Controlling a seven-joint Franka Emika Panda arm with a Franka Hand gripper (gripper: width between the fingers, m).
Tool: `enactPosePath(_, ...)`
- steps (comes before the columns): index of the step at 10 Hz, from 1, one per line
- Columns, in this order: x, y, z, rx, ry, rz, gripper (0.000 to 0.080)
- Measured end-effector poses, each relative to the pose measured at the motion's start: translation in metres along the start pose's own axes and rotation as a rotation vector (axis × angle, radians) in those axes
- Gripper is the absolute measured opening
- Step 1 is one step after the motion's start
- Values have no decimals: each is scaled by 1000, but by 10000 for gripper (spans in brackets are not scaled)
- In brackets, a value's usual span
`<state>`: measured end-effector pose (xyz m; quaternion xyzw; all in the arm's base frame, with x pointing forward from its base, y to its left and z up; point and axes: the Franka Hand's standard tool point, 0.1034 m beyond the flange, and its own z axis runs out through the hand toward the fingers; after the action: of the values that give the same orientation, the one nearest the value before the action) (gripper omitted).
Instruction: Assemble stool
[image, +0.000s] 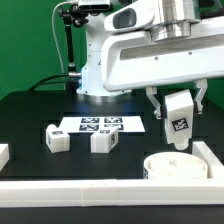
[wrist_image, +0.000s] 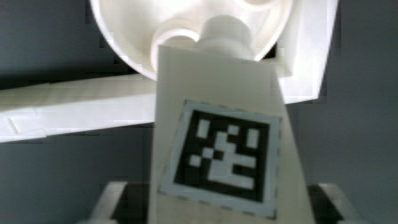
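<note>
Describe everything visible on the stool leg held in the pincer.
The leg is a small blocky white piece, plastic by its look, with a black-and-white square tag on its face and a rounded tip. It hangs roughly upright, clamped in the pincer, above the round seat at the exterior view's right. Whether its tip touches the seat cannot be told.

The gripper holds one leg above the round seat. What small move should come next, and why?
Probably lower the leg slowly toward the seat. The gripper holds it above the seat, and the wrist view shows its tip close over the seat's hollow.
</note>
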<state>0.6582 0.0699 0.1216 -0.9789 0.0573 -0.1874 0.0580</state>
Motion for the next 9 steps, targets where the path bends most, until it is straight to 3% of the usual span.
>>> enactPosePath(2,-4,1,2,-2,24,-22,327)
enactPosePath(4,-5,5,13,-20,44,-139,327)
enactPosePath(6,1,4,10,-33,68,-182,327)
enactPosePath(9,0,4,11,-33,65,-176,327)
